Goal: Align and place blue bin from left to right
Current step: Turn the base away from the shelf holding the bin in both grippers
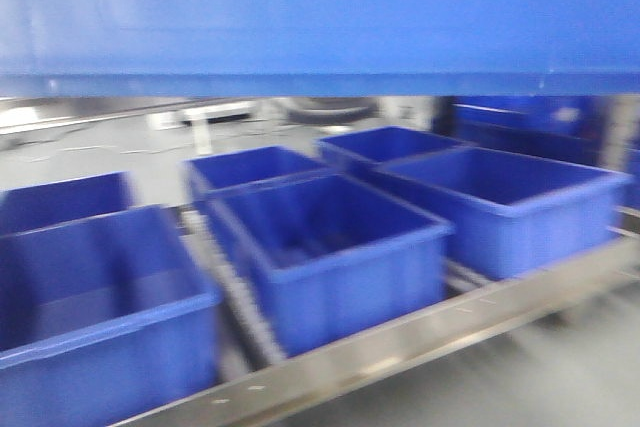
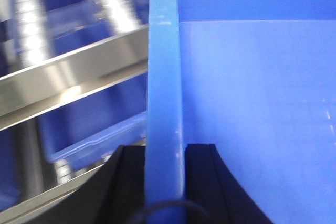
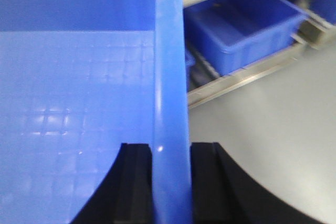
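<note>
Blue bin [image 1: 320, 17]: stiff, smooth plastic, I judge light; left claw [image 2: 165, 153] and right claw [image 3: 170, 150] each pinch a thin wall.

Blue totes [image 1: 330, 257] on metal rack [image 1: 400, 345]

Smaller blue totes [image 1: 330, 257] on, seemingly, roller rack [image 1: 420, 342].

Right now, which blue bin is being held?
The blue bin filling the top, gripped by left gripper and right gripper; smaller bins sit on the rack.
</note>
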### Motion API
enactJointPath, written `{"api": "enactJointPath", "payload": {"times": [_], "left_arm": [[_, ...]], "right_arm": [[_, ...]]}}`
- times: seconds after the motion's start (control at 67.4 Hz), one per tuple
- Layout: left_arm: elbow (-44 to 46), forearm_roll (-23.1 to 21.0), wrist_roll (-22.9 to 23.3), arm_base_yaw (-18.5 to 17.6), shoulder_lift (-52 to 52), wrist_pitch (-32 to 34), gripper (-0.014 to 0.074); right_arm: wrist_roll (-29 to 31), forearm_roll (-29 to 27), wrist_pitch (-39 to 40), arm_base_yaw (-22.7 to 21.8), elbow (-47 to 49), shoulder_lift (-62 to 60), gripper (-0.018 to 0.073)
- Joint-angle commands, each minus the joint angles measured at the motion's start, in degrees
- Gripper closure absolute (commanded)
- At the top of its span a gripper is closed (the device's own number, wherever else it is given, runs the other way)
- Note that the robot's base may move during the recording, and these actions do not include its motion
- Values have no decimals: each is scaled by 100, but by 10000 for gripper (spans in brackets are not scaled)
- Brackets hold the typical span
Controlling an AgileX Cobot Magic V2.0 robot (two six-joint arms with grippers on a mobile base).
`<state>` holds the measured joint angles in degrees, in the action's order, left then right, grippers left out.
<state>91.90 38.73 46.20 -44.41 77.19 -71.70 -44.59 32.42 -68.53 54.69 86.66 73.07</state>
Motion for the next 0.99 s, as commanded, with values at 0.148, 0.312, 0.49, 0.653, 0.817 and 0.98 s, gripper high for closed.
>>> {"api": "enactJointPath", "payload": {"times": [0.148, 0.312, 0.49, 0.653, 0.817, 0.98], "left_arm": [[71, -47, -14, -126, -30, 702, 707], [71, -47, -14, -126, -30, 702, 707], [71, -47, -14, -126, -30, 702, 707], [71, -47, -14, -126, -30, 702, 707], [71, -47, -14, -126, -30, 702, 707], [71, -36, -14, -126, -30, 701, 707]], "right_arm": [[68, 0, 900, 81, 49, -36, 639], [68, 0, 900, 81, 49, -36, 639], [68, 0, 900, 81, 49, -36, 639], [68, 0, 900, 81, 49, -36, 639], [68, 0, 900, 81, 49, -36, 639], [68, 0, 900, 81, 49, -36, 639]]}}
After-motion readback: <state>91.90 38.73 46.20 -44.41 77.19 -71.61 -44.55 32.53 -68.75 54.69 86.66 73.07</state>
